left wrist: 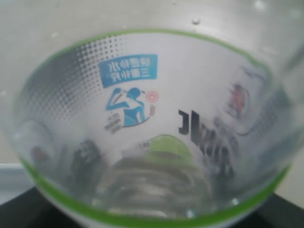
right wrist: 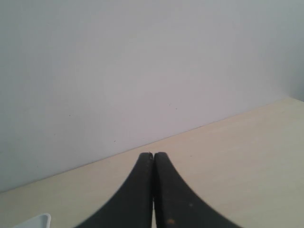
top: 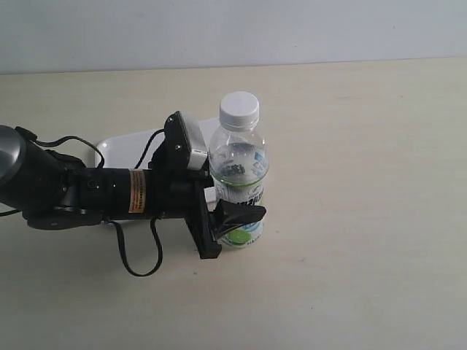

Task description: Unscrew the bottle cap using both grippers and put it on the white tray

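the cap (top: 239, 109) sits on the neck of the bottle (top: 238, 164), which stands upright on the table (top: 365, 240) near the white tray (top: 120, 146). the left gripper (top: 246, 210) clasps the bottle's lower label, one finger across its front. the right gripper (right wrist: 153, 159) is closed on nothing, pointing toward the wall (right wrist: 142, 71).

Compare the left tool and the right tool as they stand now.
The left black two-finger tool is closed around the labelled body of the small clear plastic bottle; the right black two-finger tool holds nothing. The left tool's jaws are spread by the bottle; the right tool's jaws touch tip to tip. Shared: both are black and pointed.
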{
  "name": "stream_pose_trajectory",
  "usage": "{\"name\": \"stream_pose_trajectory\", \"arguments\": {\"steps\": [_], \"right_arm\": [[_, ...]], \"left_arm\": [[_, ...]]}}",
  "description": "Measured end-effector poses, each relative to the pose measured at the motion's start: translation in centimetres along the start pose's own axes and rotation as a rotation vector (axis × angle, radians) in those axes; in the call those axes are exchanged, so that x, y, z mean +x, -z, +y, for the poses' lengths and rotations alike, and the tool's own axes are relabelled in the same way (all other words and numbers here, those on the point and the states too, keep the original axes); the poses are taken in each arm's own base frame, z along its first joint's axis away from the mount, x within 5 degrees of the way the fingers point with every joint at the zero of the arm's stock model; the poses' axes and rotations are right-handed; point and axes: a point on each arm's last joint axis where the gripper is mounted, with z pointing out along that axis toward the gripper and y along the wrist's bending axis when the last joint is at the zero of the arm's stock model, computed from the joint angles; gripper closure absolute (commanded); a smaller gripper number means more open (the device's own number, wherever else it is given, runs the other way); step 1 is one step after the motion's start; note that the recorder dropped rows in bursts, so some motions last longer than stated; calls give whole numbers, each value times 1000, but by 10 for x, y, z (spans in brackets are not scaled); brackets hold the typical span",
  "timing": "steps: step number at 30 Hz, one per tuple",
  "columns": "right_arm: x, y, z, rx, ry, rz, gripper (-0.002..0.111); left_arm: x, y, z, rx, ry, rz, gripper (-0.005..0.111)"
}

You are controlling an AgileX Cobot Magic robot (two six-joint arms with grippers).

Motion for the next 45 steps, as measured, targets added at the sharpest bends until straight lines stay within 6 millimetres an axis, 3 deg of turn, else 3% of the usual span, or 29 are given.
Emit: {"name": "stream_pose_trajectory", "arguments": {"steps": [4,7,9,14,19,24,30,35,40,43,45], "right_arm": [[-3,0,2,-17,-51,-28,108],[-18,2,6,-121,-563,-179,108],[-23,3,6,-153,-716,-225,108],[-35,7,6,-220,-771,-343,108],[-41,4,10,-176,-597,-307,108],[-100,-11,34,-129,-224,-218,108],[-186,-41,46,121,216,-44,108],[-224,-85,46,289,497,257,108],[-220,-135,45,326,527,744,108],[-201,-172,64,107,426,913,103],[-186,-185,83,-97,362,984,93]], "left_arm": [[0,0,-1,8,2,3,107],[0,0,-1,11,0,4,107],[0,0,-1,11,0,4,107],[0,0,-1,11,0,4,107],[1,0,-1,11,-1,6,107],[1,0,-1,11,1,13,107],[1,0,-1,9,2,15,107],[1,0,-1,9,1,14,107],[1,0,-1,9,1,14,107],[1,0,-1,9,1,15,107],[1,0,-1,8,1,17,107]]}}
